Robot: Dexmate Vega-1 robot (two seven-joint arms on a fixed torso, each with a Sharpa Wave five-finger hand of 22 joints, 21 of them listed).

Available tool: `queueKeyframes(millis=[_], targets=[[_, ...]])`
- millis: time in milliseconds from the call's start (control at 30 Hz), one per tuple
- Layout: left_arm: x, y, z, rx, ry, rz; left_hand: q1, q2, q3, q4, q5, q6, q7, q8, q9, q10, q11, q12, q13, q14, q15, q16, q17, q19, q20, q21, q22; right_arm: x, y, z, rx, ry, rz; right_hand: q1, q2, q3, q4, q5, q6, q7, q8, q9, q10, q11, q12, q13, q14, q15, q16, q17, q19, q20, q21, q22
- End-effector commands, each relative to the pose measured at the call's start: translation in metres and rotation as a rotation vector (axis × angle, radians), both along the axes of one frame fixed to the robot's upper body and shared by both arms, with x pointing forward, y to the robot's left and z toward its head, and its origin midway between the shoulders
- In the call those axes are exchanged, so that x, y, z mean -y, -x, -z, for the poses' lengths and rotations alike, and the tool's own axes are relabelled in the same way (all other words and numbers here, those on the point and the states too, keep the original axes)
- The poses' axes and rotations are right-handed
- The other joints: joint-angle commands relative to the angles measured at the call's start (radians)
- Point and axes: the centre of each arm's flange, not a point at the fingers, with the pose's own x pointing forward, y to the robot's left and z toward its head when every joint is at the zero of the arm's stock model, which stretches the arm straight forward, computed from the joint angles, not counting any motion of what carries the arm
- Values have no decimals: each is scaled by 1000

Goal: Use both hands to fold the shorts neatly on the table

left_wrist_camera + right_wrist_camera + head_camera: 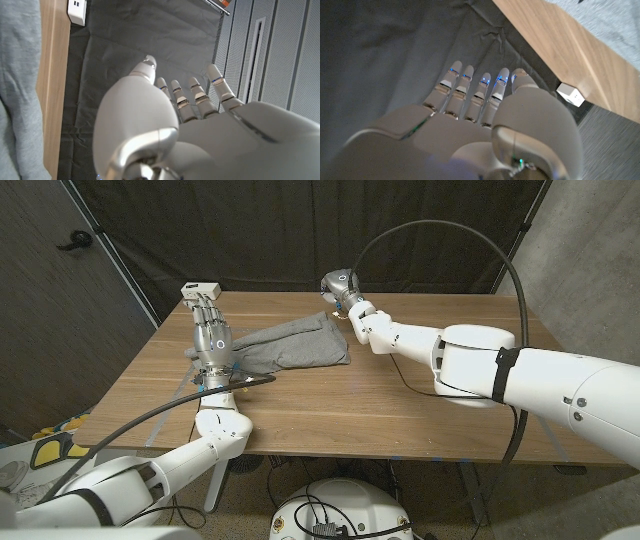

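Observation:
The grey shorts [290, 345] lie in a flattened bundle on the wooden table [400, 400], left of its middle. My left hand [212, 332] stands at the left end of the shorts with its fingers stretched toward the far edge, holding nothing. The left wrist view shows that hand [190, 130] with fingers apart, the grey cloth [17, 90] beside it. My right hand [340, 284] hovers by the table's far edge, just beyond the far right corner of the shorts. In the right wrist view its fingers [470, 95] are partly curled and empty, with grey cloth [612, 20] off to one side.
A small white box [200, 288] sits at the table's far left corner, close to my left hand; the box [571, 94] also appears in the right wrist view. Black curtains hang behind the table. A black cable arcs over my right arm.

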Motion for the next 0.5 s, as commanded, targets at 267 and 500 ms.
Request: queueKeyframes(millis=[267,500], targets=[[2,46,-22,-4,270,346,-236,-13,-65,92,-1,-160,26,-5,-37,-51,60,-17,-5,-33,-12,-14,-3,-31,32,-51,-63,7,54,13,156,-203,-201,-122,4,2,66,-47,-188,5,-40,4,-108,20,-3,3,-54,-85,-24,3,-10,13,-8,3],[-9,64,-35,-82,457,532,-320,-21,-84,107,-7,-265,29,-7,-52,-141,92,-33,-9,-117,32,-30,-8,-86,54,-99,-70,14,75,18,9,-238,-301,-204,8,-1,106,-65,-285,18,-39,4,-177,49,-3,0,-113,-40,-41,-2,-27,23,-16,1]])
